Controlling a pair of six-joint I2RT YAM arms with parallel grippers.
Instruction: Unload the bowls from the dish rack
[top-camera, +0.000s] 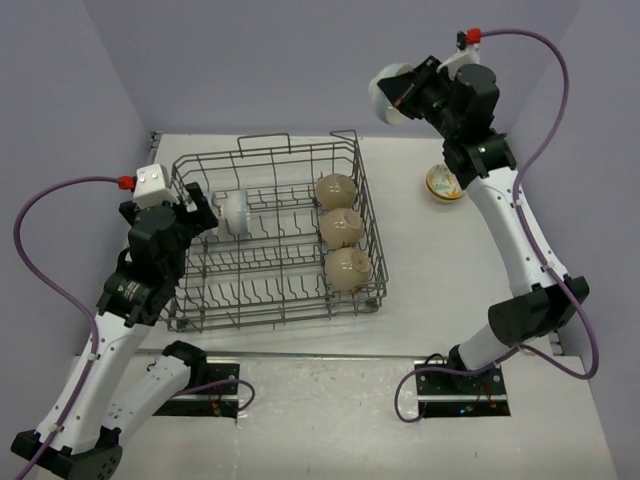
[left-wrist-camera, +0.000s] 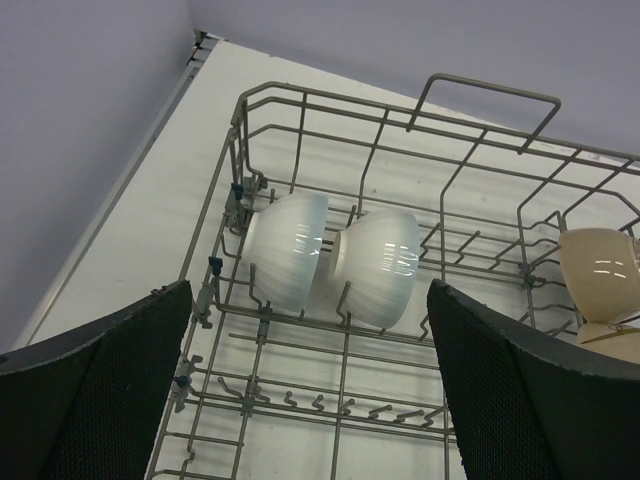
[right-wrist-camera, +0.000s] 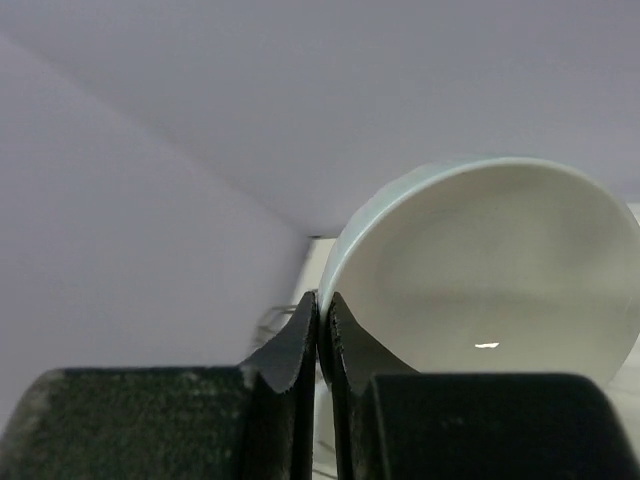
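Note:
The grey wire dish rack (top-camera: 262, 300) stands on the table's left half. Three beige bowls (top-camera: 340, 227) stand in a row along its right side, and two pale ribbed bowls (left-wrist-camera: 288, 248) (left-wrist-camera: 380, 255) stand on edge at its left side. My left gripper (top-camera: 205, 215) (left-wrist-camera: 308, 290) is open over the rack's left edge, facing those two bowls without touching them. My right gripper (top-camera: 402, 93) (right-wrist-camera: 323, 305) is raised high at the back right, shut on the rim of a pale blue bowl (top-camera: 381, 92) (right-wrist-camera: 490, 270). A yellow bowl (top-camera: 444, 183) sits on the table right of the rack.
Purple walls close in the table at the back and both sides. The rack's looped handle (left-wrist-camera: 485, 98) rises at its far end. A beige bowl (left-wrist-camera: 600, 265) shows at the right edge of the left wrist view.

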